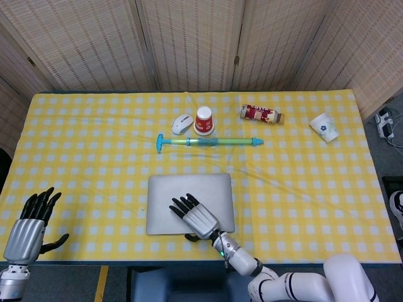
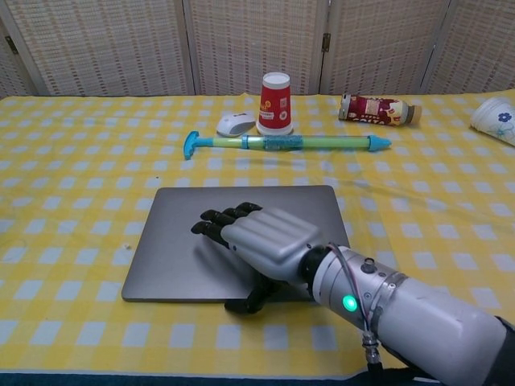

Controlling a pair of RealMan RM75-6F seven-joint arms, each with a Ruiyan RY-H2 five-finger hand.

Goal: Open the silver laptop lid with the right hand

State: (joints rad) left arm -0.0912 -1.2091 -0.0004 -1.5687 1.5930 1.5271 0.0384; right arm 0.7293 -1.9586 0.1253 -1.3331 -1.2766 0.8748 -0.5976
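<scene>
Clutter we see at the table's far side

We have a white mouse (image 1: 182, 123) just beside an upside-down red cup (image 1: 204, 120), teal-green pump tube (image 1: 208, 142) lying in front, bottle (image 1: 261, 114) on its side, white paper cup (image 1: 324, 127) tipped at right, yellow checked tablecloth (image 1: 82, 157).

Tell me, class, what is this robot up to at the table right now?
The robot's right hand lies over the closed silver laptop, its fingers spread on the lid and its thumb at the near front edge, apparently set to lift it. The lid is still shut. The left hand hangs open off the table's left corner, holding nothing. Behind the laptop lie a green stick-like toy, a mouse, a red cup, a bottle and a paper cup.
</scene>
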